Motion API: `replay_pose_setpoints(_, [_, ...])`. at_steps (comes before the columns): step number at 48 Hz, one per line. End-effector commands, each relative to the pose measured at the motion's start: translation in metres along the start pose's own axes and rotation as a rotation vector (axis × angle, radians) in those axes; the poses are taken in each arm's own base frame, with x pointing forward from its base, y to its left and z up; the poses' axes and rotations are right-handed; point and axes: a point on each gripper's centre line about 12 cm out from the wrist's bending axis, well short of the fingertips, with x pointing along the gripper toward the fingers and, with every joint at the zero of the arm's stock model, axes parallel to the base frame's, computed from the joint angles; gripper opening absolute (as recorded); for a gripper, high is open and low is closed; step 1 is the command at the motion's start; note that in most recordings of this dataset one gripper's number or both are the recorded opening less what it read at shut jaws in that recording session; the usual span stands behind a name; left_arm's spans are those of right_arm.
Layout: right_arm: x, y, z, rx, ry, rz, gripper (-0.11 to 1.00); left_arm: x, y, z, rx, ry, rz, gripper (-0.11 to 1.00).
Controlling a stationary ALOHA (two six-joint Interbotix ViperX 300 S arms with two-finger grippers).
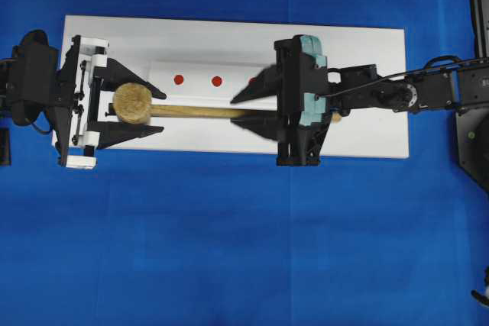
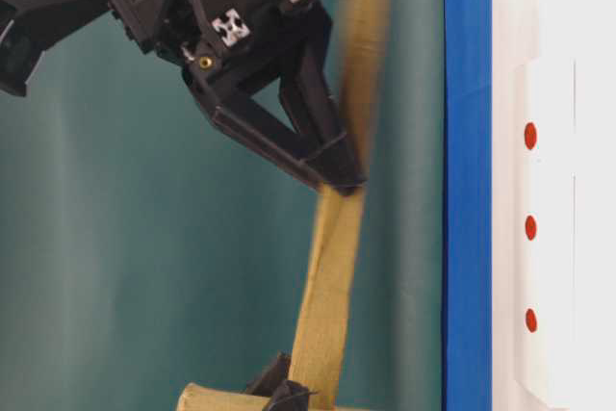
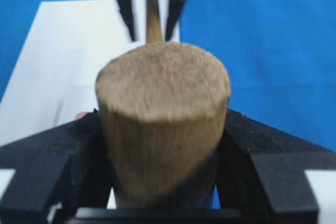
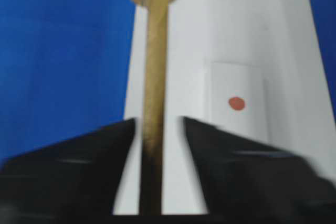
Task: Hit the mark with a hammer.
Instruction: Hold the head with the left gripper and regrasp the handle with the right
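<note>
The hammer is a light-brown wooden mallet. Its thick head (image 1: 132,103) (image 3: 163,93) is clamped between the black fingers of my left gripper (image 1: 163,112) (image 3: 163,129), which is shut on it. The slim handle (image 1: 199,111) (image 4: 156,51) (image 2: 327,286) runs right between the fingers of my right gripper (image 1: 238,110) (image 4: 159,120). That gripper is open, with a gap on each side of the handle. Red marks (image 1: 179,79) (image 1: 217,81) (image 4: 237,103) sit on a white strip just beyond the handle. The table-level view shows the hammer held off the board.
A white board (image 1: 367,59) lies on blue cloth (image 1: 229,250). The right gripper half hides a third red dot (image 1: 252,80). The right arm (image 1: 397,93) reaches in from a black base (image 1: 474,135) at the right edge.
</note>
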Motion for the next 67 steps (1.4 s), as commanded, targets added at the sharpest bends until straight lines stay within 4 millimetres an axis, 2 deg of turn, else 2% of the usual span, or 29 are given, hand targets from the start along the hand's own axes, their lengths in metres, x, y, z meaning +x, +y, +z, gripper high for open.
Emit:
replay_pose_setpoints(1, [-0.003,-0.001,0.015,0.003,-0.043,-0.012,0.55,0.0,0.001,0.011,-0.005,-0.035,0.002,0.44])
replay_pose_setpoints(6, [-0.003,-0.003,0.015,-0.005,-0.049,-0.026,0.84,-0.001,0.002,0.011,-0.009,-0.033,0.007,0.44])
replay_pose_setpoints(8, [-0.004,-0.003,0.016,-0.005,-0.053,-0.032,0.92,-0.001,0.003,0.011,-0.015,-0.033,0.01,0.44])
replay_pose_setpoints(10, [-0.004,-0.004,0.017,-0.005,-0.056,-0.039,0.95,-0.001,0.005,0.01,-0.031,-0.032,0.017,0.44])
replay_pose_setpoints(14, [-0.004,-0.005,0.017,-0.005,-0.057,-0.042,0.91,-0.001,0.009,0.01,-0.075,-0.026,0.03,0.44])
replay_pose_setpoints(23, [-0.004,-0.004,0.017,-0.04,-0.058,-0.042,0.92,0.0,0.014,0.016,-0.25,-0.04,0.04,0.44])
replay_pose_setpoints(38, [-0.004,-0.009,0.016,-0.085,-0.067,-0.082,0.92,0.004,0.01,0.033,-0.729,-0.085,0.003,0.44])
replay_pose_setpoints(49, [0.0,-0.01,0.013,-0.099,-0.054,-0.086,0.92,0.003,0.01,0.033,-1.043,-0.084,-0.011,0.44])
replay_pose_setpoints(57, [0.001,-0.009,0.012,-0.108,-0.051,-0.085,0.91,0.004,0.01,0.033,-1.149,-0.08,-0.014,0.44])
replay_pose_setpoints(67, [0.003,-0.009,0.011,-0.144,-0.045,-0.086,0.86,0.005,0.01,0.036,-1.174,-0.09,-0.021,0.44])
